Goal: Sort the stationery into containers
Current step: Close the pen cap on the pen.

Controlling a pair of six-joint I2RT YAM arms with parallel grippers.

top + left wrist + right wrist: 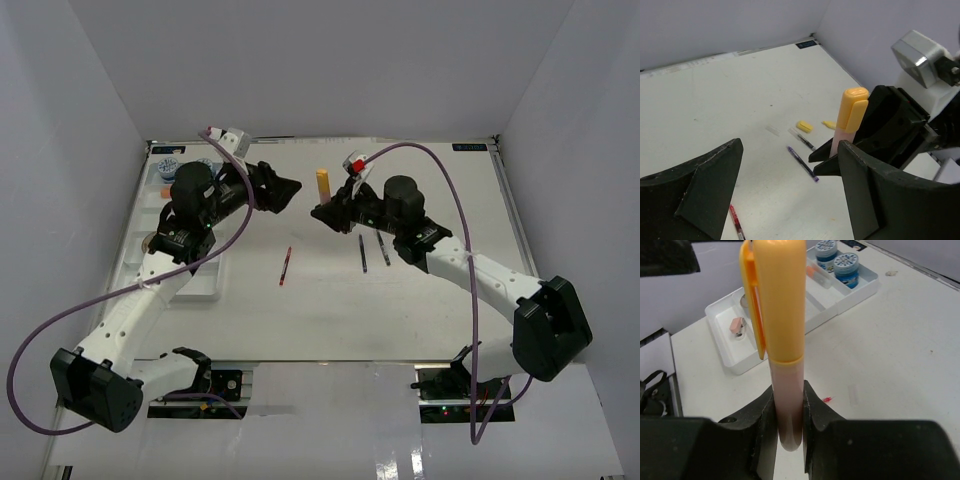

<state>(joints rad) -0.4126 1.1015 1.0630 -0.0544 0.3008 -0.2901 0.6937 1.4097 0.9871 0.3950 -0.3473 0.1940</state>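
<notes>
The white table (400, 310) is carrying everything, and the long white tray (200, 282) is lying along its left edge, running from near to far. The left arm (130, 310) is reaching over the tray toward the middle, while the right arm (490, 280) is stretching in from the right to meet it. The left gripper (283, 193) is hanging just left of the marker with its fingers spread wide and nothing between them. The right gripper (328, 213) is clenching the orange marker (782, 315) by its pale pink barrel, with the capped end sticking out past the fingertips. The marker is sitting over the far middle of the table, well apart from the tray. Two blue-white tubs (846, 264) are sitting side by side at the tray's far end. Two dark pens (362, 252) are lying just right of centre, on the near side of the right gripper, and a red pen (285, 267) is lying alone, closer to the tray. A pink eraser (733, 326) is resting in a compartment toward the tray's near end. Two small yellow pieces (804, 126) are lying on the table near the dark pens.
</notes>
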